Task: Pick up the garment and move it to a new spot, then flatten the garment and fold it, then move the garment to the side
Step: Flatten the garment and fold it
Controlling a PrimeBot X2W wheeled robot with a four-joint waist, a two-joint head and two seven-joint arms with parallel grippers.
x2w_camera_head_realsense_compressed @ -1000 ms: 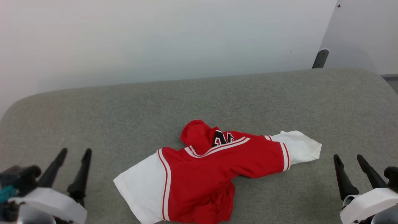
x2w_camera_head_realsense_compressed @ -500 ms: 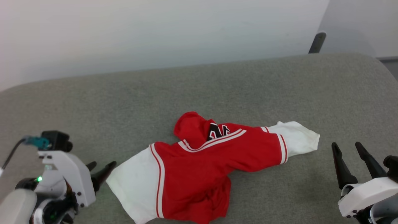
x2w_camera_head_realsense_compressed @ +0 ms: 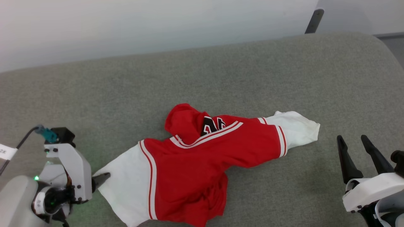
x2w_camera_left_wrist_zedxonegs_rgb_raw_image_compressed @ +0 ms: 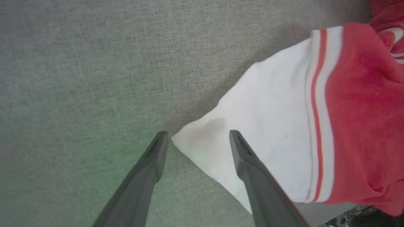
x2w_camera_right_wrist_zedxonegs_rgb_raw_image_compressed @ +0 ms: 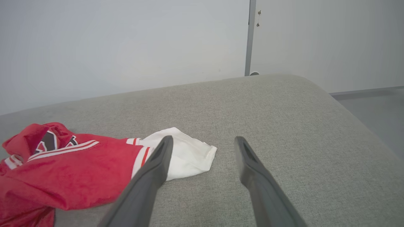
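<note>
The garment [x2w_camera_head_realsense_compressed: 195, 164] lies crumpled on the grey cushion [x2w_camera_head_realsense_compressed: 221, 78], its sleeves stretched out on a slant.
Its long axis runs from the near white sleeve [x2w_camera_head_realsense_compressed: 126, 183], low on my left, up to the far white sleeve [x2w_camera_head_realsense_compressed: 296, 129] on my right. The collar and black lettering point toward the wall [x2w_camera_head_realsense_compressed: 157, 25], and the red hem bunches toward me. My left claw [x2w_camera_left_wrist_zedxonegs_rgb_raw_image_compressed: 198, 134] stands wide, straddling the corner of the near sleeve, one finger over white cloth and the other over bare cushion; I cannot tell whether they touch. My right claw [x2w_camera_head_realsense_compressed: 352, 137] is wide too and empty, hovering apart from the far sleeve.
</note>
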